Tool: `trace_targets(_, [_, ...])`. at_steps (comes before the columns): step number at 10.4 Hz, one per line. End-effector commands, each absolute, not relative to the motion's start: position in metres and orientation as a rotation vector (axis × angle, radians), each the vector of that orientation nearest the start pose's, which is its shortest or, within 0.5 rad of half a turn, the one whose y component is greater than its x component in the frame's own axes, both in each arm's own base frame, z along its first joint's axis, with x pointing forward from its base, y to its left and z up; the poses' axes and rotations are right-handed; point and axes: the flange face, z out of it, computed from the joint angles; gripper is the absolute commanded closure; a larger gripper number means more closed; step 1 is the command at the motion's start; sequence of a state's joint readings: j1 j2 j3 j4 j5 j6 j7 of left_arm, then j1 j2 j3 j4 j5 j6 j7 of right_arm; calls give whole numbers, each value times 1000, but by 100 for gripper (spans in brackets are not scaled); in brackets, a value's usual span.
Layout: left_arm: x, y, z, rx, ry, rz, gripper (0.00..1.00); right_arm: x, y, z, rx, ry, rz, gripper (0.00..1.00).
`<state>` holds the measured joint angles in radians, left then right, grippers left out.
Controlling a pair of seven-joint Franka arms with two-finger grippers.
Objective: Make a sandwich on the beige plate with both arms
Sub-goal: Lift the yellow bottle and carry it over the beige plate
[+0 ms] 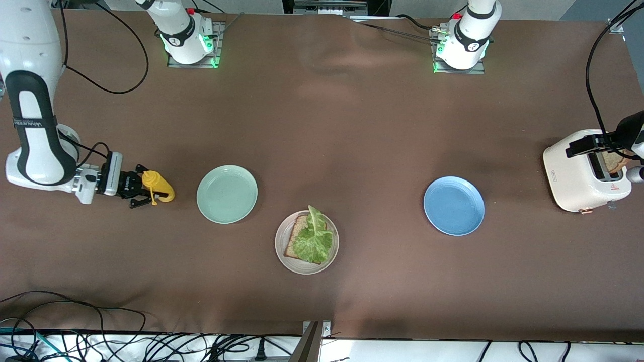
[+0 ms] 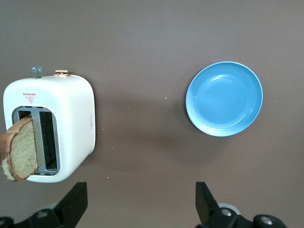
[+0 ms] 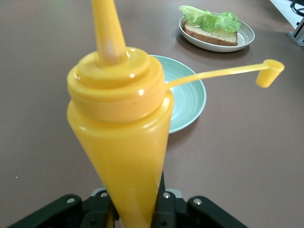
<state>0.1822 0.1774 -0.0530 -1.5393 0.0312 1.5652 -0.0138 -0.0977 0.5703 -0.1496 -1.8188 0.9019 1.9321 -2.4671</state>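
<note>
The beige plate [image 1: 278, 244] lies near the front camera at mid-table. On it is one brown toast slice [image 1: 296, 237] under a green lettuce leaf [image 1: 315, 240]; both also show in the right wrist view, plate [image 3: 244, 39] and lettuce [image 3: 212, 19]. My right gripper [image 1: 142, 194] [image 3: 135, 209] is shut on a yellow squeeze bottle [image 1: 157, 186] [image 3: 121, 123] beside the mint-green plate; the bottle's tethered cap [image 3: 269, 72] hangs off. My left gripper [image 1: 596, 143] [image 2: 140, 202] hovers open over the toaster [image 1: 583, 176], holding nothing.
A second toast slice [image 2: 20, 149] sticks out of the white toaster [image 2: 71, 123] at the left arm's end. The blue plate [image 1: 454, 205] [image 2: 224, 99] and the mint-green plate [image 1: 227, 194] [image 3: 187, 97] lie bare. Cables trail along the table's front edge.
</note>
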Motion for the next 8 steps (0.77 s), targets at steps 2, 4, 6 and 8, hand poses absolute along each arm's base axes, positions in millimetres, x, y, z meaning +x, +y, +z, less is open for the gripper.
trace_targets(2, [594, 80, 543, -3128, -247, 233, 0, 617, -32, 295, -1817, -1969, -478, 100])
trace_targets(4, [594, 80, 543, -3130, -235, 236, 0, 624, 17, 320, -1953, -1967, -353, 100])
trace_targets(6, [594, 80, 543, -3131, -233, 236, 0, 629, 66, 333, -2089, -1961, -257, 100])
trace_targets(8, [594, 80, 541, -3131, -233, 241, 0, 636, 133, 363, -2217, -2078, -147, 100])
